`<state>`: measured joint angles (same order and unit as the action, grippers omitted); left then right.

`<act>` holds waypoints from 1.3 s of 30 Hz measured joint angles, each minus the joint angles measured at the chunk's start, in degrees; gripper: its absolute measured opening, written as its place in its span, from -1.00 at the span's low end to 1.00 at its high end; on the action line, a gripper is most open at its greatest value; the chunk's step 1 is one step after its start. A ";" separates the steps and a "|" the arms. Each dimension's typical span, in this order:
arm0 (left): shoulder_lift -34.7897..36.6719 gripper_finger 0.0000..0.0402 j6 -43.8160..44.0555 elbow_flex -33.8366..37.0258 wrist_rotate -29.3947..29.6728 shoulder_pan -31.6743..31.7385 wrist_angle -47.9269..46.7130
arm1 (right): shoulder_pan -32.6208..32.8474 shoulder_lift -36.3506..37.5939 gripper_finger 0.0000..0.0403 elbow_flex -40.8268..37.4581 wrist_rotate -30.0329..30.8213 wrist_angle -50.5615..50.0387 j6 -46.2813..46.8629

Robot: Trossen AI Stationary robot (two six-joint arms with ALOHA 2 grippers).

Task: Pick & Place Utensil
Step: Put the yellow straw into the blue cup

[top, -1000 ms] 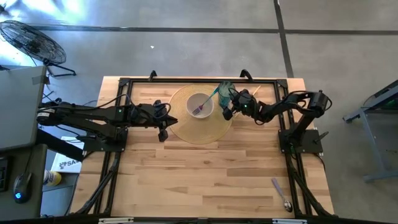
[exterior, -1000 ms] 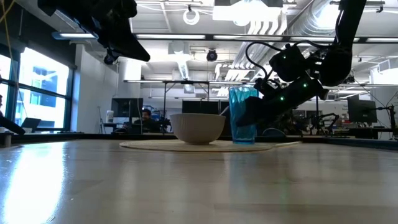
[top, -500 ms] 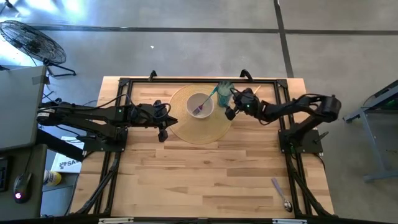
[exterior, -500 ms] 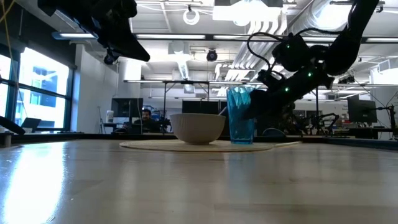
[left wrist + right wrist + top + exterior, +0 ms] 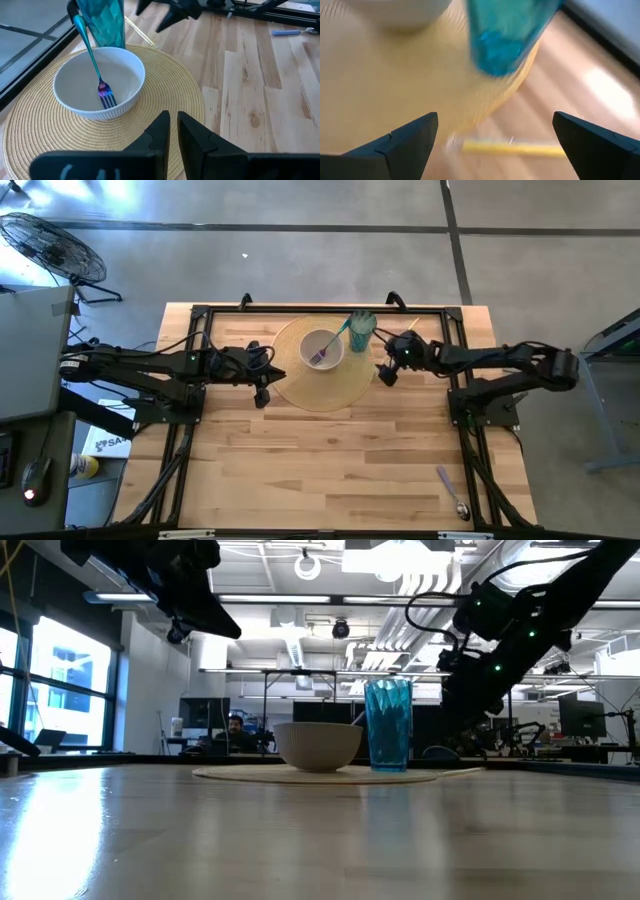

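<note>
A teal fork (image 5: 91,53) with purple tines lies in a white bowl (image 5: 322,350), tines on the bowl's bottom and handle leaning on the rim toward a blue cup (image 5: 361,328). Bowl and cup stand on a round woven placemat (image 5: 325,392). My right gripper (image 5: 385,362) is open and hovers just off the placemat's right edge, short of the cup (image 5: 507,35). My left gripper (image 5: 262,386) is shut and hangs above the placemat's left edge, tips (image 5: 172,125) aimed at the bowl (image 5: 125,100). A second utensil, a spoon (image 5: 452,494), lies flat near the table's near right corner.
A thin yellow stick (image 5: 515,148) lies on the wood beside the placemat, right of the cup. Black frame rails run along the table's far edge and both sides. The middle and near part of the tabletop is bare wood apart from the spoon.
My right gripper has drawn back from the blue cup toward the table's right edge and risen, its arm stretching out. The cup, beside the fingers a second ago, still stands upright on the placemat.
</note>
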<state>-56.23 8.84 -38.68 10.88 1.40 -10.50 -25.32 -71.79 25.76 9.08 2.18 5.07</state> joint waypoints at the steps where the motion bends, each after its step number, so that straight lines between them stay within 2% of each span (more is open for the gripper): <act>1: 0.00 -0.84 0.00 0.00 0.00 0.01 0.02 | 0.01 0.57 0.93 0.00 -0.91 -2.13 -0.42; 6: 0.00 -0.84 0.28 0.00 0.02 0.01 0.04 | -0.09 1.45 0.93 1.43 -0.07 -10.29 1.08; 11: 0.00 -0.84 0.42 0.00 0.02 0.01 0.11 | -0.22 1.38 0.93 3.64 9.10 -12.57 15.52; 15: 0.00 -0.84 0.42 0.00 0.01 0.01 0.06 | -0.20 1.38 0.93 3.67 13.92 -15.37 27.75; 22: 0.00 -0.84 0.44 0.00 -2.86 0.01 0.08 | -0.22 -1.12 0.86 3.65 23.64 -17.44 40.08; 31: 0.00 -0.84 0.30 0.00 -2.84 0.01 0.48 | -3.66 -13.49 0.81 3.65 24.92 -11.31 47.06; 39: 0.00 -0.84 -1.07 0.00 -2.80 0.01 0.12 | -5.24 -17.13 0.80 3.65 24.08 -6.55 47.22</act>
<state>-56.23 7.77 -38.68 8.08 1.41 -10.38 -30.56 -88.92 29.41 33.16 -4.37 52.29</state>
